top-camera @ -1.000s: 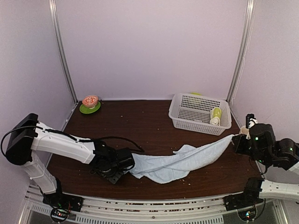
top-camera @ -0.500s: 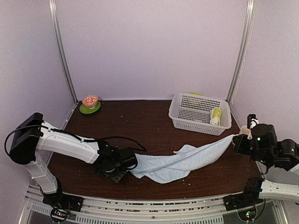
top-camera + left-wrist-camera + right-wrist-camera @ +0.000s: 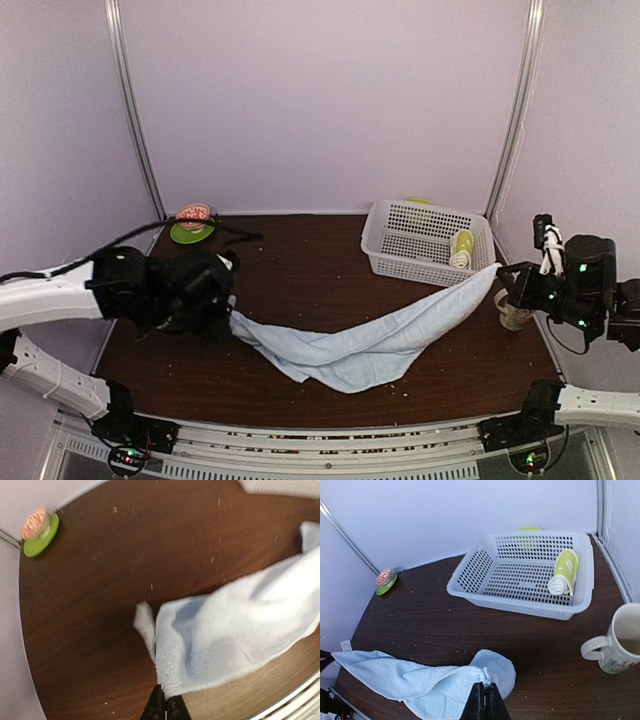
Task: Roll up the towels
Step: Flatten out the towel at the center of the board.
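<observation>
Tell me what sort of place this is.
Probably a robot test booth, not a home: plain walls and metal posts box in a brown table, with a white basket and a mug as props.

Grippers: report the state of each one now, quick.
Left gripper: closed on one end of the blue towel.
Right gripper: closed on its other end.
</observation>
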Available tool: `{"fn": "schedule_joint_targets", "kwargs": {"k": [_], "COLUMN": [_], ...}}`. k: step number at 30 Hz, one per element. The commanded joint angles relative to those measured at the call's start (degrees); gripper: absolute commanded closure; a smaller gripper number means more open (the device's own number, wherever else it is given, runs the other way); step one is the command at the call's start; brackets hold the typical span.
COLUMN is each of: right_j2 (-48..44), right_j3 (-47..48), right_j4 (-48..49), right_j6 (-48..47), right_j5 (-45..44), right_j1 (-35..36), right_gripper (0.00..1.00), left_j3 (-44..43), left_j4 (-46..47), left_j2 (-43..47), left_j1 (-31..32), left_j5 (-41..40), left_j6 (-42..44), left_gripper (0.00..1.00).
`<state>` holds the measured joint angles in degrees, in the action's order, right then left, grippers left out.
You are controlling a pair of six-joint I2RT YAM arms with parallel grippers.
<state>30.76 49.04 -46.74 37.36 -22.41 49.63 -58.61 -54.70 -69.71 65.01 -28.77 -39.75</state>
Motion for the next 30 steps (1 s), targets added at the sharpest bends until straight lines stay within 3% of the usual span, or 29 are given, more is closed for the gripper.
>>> {"fn": "schedule_joint_targets", "kwargs": {"k": [1, 12, 21, 24, 30], "right_j2": [2.8, 3.6, 2.5, 1.3, 4.8], "right_j3": [7.3, 19.9, 32.7, 32.8, 23.8], "right_j4": [1.4, 3.2, 3.4, 3.9, 4.7], "right_j6": [-8.9, -18.3, -18.5, -18.2, -18.5], "right_j5": [3.5, 16.5, 38.7, 38.6, 25.2], "right_j1": [-0.2, -0.2, -0.2, -0.2, -0.2], "right_gripper": [1.0, 1.0, 1.0, 1.0, 1.0], "left_j3": [-9.0, -18.1, -22.2, -23.4, -17.3], "left_j4": [-5.6, -1.5, 3.2, 3.5, 9.9], "left_j2": [11.0, 27.1, 35.9, 35.2, 30.2], "left_j1": [-0.3, -0.4, -0.3, -0.4, -0.4], "left_j5": [-6.9, -6.7, 9.3, 12.5, 7.4], "left_j6": [3.9, 12.1, 17.6, 18.7, 21.2], "left_gripper": [1.0, 1.0, 1.0, 1.0, 1.0]}}
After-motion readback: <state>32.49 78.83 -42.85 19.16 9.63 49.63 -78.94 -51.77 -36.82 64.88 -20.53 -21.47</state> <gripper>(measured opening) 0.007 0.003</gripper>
